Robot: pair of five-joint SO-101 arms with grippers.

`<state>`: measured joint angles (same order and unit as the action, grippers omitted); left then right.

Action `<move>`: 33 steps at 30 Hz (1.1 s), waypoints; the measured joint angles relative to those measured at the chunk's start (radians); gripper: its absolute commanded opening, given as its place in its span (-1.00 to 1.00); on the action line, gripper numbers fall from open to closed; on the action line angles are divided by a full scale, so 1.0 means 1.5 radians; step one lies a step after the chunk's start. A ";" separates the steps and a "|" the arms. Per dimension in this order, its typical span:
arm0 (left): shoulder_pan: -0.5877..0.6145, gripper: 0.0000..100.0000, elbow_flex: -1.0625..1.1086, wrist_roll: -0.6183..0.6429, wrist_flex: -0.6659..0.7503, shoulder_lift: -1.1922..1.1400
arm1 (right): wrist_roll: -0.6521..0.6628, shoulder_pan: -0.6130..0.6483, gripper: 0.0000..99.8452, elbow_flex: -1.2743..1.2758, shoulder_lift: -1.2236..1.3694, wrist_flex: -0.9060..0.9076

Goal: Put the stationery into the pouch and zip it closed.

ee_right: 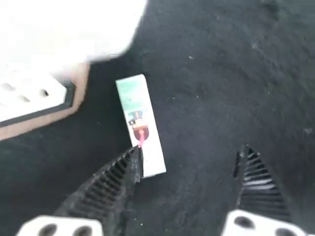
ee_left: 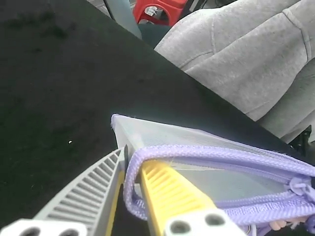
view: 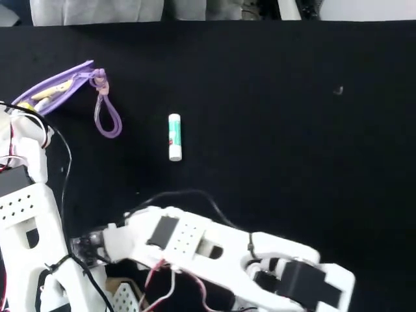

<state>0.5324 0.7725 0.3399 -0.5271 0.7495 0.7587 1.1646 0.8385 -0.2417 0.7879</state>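
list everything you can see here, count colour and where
pouch: 1, purple, far left part of the table, zip open
strap: 1, purple loop, on the pouch's zip end, lying on the table towards the glue stick
glue stick: 1, white with a green label, lying alone mid table
table: 1, black
arms: 2, white, left arm at the left edge, right arm across the near edge
left end effector: 1, one grey and one yellow finger, shut on the pouch's open edge
right end effector: 1, dark fingers, open, above the table at the near left, holding nothing
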 measured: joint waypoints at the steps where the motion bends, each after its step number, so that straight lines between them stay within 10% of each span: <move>1: 0.000 -0.94 0.000 0.000 0.000 0.000 | 0.000 0.003 -0.43 -0.016 0.014 0.014; 27: 0.085 -0.94 -0.138 0.000 -0.089 -0.001 | 0.032 0.015 -0.43 -0.322 0.314 0.287; 33: 0.085 -0.94 -0.138 0.000 -0.089 -0.001 | 0.034 0.015 -0.73 -0.323 0.314 0.289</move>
<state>0.6598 0.5654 0.3399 -0.6605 0.7480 0.8094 1.1876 0.3537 0.2294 1.2221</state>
